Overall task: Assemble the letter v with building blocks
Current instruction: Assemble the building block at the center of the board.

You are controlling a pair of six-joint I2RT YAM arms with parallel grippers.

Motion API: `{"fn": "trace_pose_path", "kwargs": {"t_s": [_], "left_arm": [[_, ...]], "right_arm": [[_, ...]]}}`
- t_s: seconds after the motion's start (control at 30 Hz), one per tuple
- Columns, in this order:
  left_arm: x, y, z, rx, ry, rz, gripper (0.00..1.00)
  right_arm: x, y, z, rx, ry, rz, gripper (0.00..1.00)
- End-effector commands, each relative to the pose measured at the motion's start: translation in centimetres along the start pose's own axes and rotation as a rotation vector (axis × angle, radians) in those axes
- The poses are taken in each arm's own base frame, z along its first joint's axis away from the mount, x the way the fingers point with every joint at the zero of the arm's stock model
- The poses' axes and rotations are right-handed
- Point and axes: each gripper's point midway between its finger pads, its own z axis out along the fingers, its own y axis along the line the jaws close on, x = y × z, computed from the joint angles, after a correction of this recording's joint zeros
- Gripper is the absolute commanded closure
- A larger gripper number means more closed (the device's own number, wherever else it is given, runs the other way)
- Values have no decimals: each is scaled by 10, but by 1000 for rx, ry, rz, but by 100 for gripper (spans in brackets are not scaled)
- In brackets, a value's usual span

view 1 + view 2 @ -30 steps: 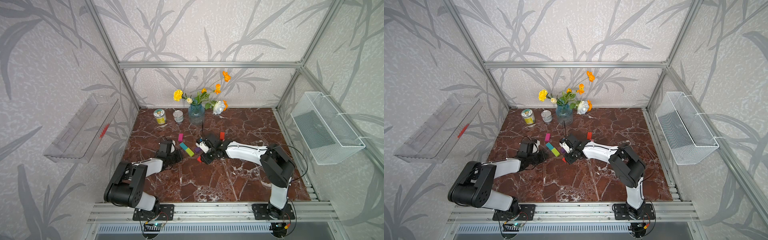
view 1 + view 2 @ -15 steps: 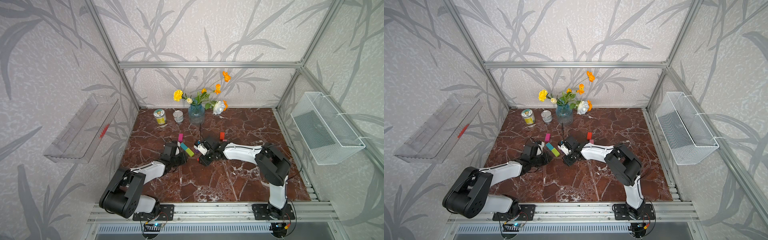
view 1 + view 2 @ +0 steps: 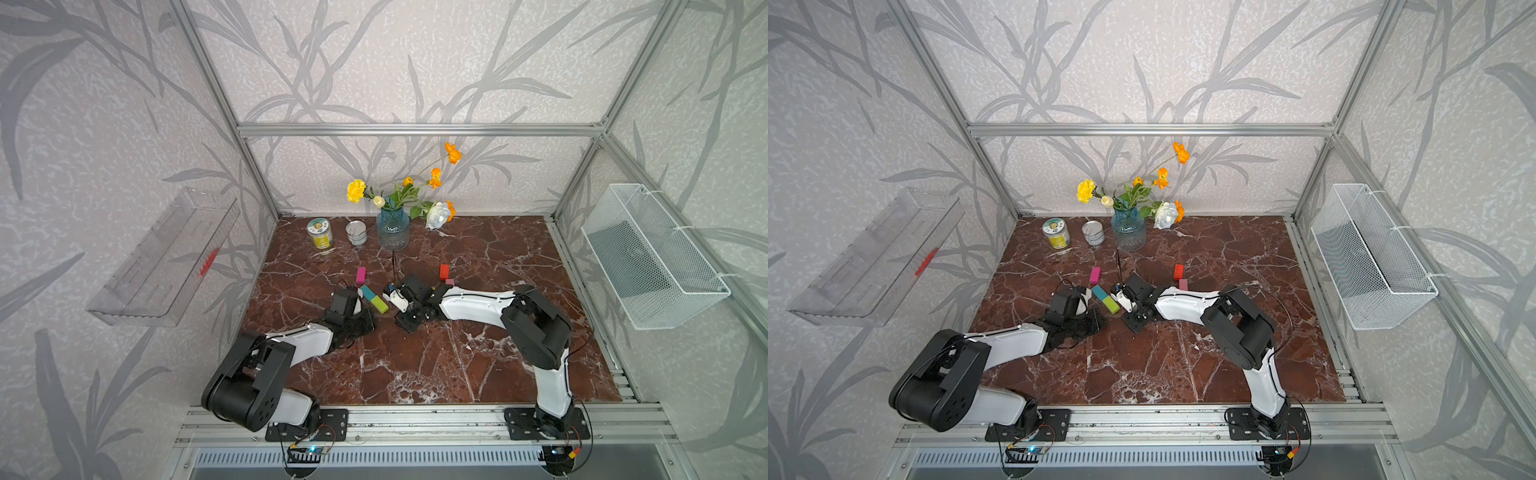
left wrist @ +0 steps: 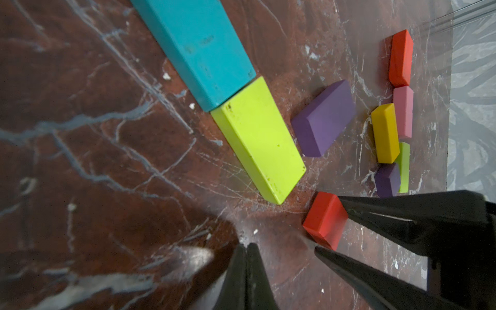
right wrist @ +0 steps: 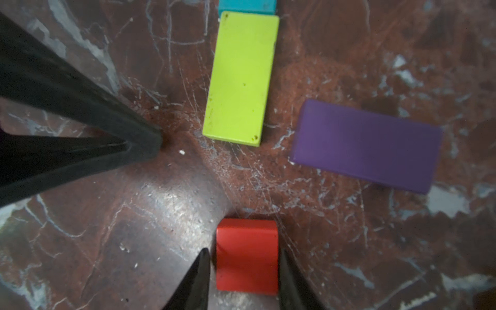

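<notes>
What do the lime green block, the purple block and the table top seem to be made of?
Lime green block: likely painted wood, perhaps hard plastic; satin coat, dark chips at its corners.
Purple block: probably alike, fully matte, even colour, no wear seen.
Table top: red-brown marble look with white veins, glossy glare, fine scratches; real stone or printed laminate, I cannot tell.

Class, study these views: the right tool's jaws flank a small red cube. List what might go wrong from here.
1. The small red cube pokes out past the tips of the right tool; closing may twist it or squeeze it out.
2. The shut left tool sits close by; the two arms might collide.
3. The lime green bar abuts the teal bar; a knock would break that line.
</notes>
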Motion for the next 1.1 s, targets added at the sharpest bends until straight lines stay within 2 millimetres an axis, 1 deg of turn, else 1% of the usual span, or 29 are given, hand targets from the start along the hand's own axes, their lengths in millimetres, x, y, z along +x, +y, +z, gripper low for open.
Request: {"fn": "trace_pose_path", "kwargs": {"t_s": [0.0,0.1,0.2,0.63,0.77,0.93,1.07], "left_arm": [[3,2,4,4,6,-15,100],[4,0,8,18,10,-27,100],[3,1,9,22,5,-39,100],[3,3,6,19,-17,-49,100],[3,3,6,18,-18,-47,100],[2,2,7,20,-16,-47,100],[3,3,7,19,-17,-47,100]], "right_arm": [[2,-1,4,17,19,-17,67],[-1,0,4,10,10,-22,73],[-3,2,4,0,2,-24,76],[-15,9,8,-20,-20,-24,76],[-19,8,6,-18,-31,-17,75],[-25,13,5,-44,-51,-8,75],[-26,15,6,-55,-50,-5,74]]}}
